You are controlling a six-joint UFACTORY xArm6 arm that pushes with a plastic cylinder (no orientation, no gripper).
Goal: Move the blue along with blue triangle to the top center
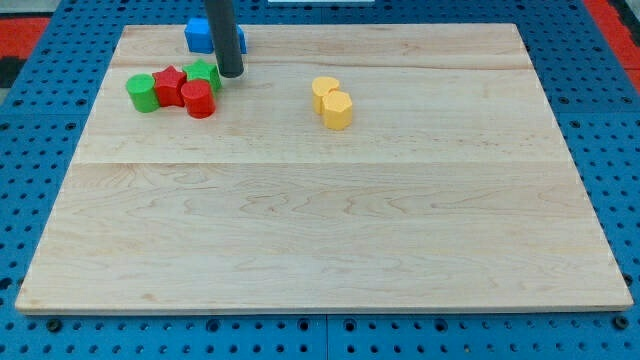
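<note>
Blue blocks (200, 36) sit at the top left of the wooden board (320, 220); the rod hides part of them, so I cannot make out the shapes or tell the blue triangle apart. My tip (231, 74) rests on the board just below and to the right of the blue blocks, right next to the green star (205, 73).
A cluster lies left of my tip: a green cylinder (142, 92), a red star (170, 84), a red cylinder (198, 99) and the green star. Two yellow blocks (331, 102) sit touching each other at the upper middle.
</note>
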